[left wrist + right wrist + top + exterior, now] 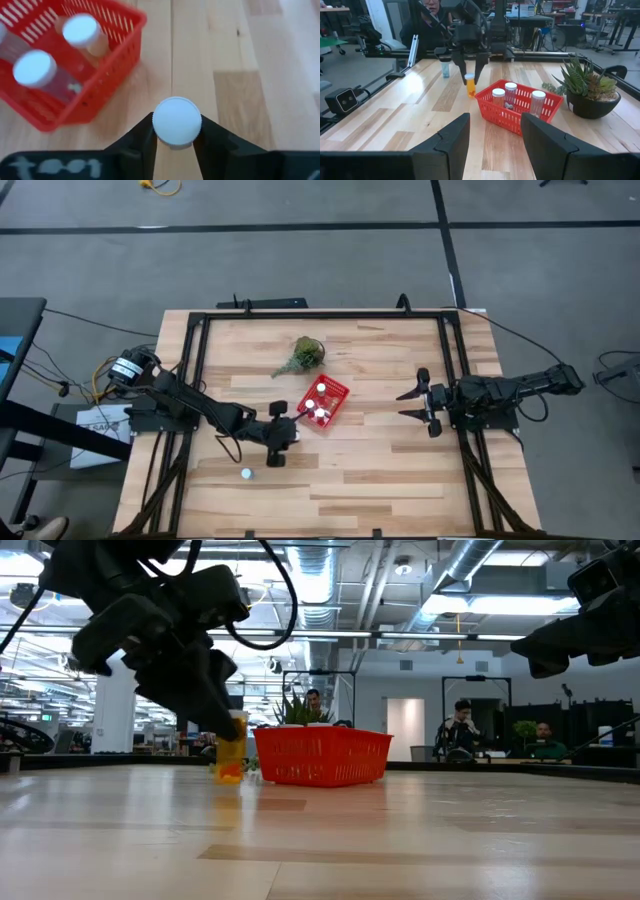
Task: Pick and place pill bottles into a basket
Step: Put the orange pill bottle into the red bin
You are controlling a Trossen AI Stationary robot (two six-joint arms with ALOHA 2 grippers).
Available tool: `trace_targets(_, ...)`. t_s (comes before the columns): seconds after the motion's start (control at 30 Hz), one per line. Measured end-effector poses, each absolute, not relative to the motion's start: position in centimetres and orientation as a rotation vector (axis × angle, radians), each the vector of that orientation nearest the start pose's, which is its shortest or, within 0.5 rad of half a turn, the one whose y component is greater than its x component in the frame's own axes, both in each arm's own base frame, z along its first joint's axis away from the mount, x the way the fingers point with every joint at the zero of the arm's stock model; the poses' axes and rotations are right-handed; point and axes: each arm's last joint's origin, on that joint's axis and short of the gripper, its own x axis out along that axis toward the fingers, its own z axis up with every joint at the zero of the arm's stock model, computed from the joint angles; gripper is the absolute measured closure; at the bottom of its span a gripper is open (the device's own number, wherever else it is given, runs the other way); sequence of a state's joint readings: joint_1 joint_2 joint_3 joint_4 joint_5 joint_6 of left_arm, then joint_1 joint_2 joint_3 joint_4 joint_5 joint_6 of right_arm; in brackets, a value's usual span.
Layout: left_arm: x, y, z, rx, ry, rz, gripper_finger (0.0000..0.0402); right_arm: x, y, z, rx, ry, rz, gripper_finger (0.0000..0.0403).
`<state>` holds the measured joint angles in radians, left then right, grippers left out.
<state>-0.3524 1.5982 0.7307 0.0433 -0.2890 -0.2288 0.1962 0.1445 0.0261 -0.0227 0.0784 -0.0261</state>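
Note:
My left gripper [293,423] is shut on an orange pill bottle with a white cap [176,120], just beside the near-left side of the red basket [330,412]. The bottle also shows in the low view [230,762] and the right wrist view [470,86]. The basket [517,107] holds three upright white-capped bottles [510,93]. One more bottle [246,473] stands on the table nearer the front edge. My right gripper [413,404] is open and empty, right of the basket. My left gripper pinches the bottle's top, at the white cap [176,131], between its two fingers [142,142], one on each side. The fingers come from above, pointing down. The bottle hangs upright below them, its base [229,778] at or just above the table; which, I cannot tell.
A small potted green plant [303,355] stands on the table behind the basket. A dark frame [320,315] runs around the tabletop. Bare wood lies between the basket and my right gripper and along the near edge. People sit in the room beyond the table.

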Motion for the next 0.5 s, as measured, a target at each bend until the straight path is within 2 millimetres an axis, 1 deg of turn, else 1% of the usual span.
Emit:
trace_targets(0.13,28.6,-9.2,15.3,0.038,0.74,0.019,0.0289,10.3,1.8,15.9,-0.045,0.138,0.119,0.0234)
trace_targets(0.23,29.3,-9.0,16.1,0.052,0.715,0.016,0.028,10.3,1.8,15.9,-0.045,0.139,0.119,0.0234)
trace_targets(0.4,30.7,-8.6,17.9,0.113,0.655,0.003,0.0284,10.3,1.8,15.9,-0.045,0.138,0.119,0.0234)
trace_targets(0.5,31.5,-8.1,19.0,0.167,0.621,0.003,0.029,10.3,1.8,15.9,-0.046,0.138,0.12,0.0234)
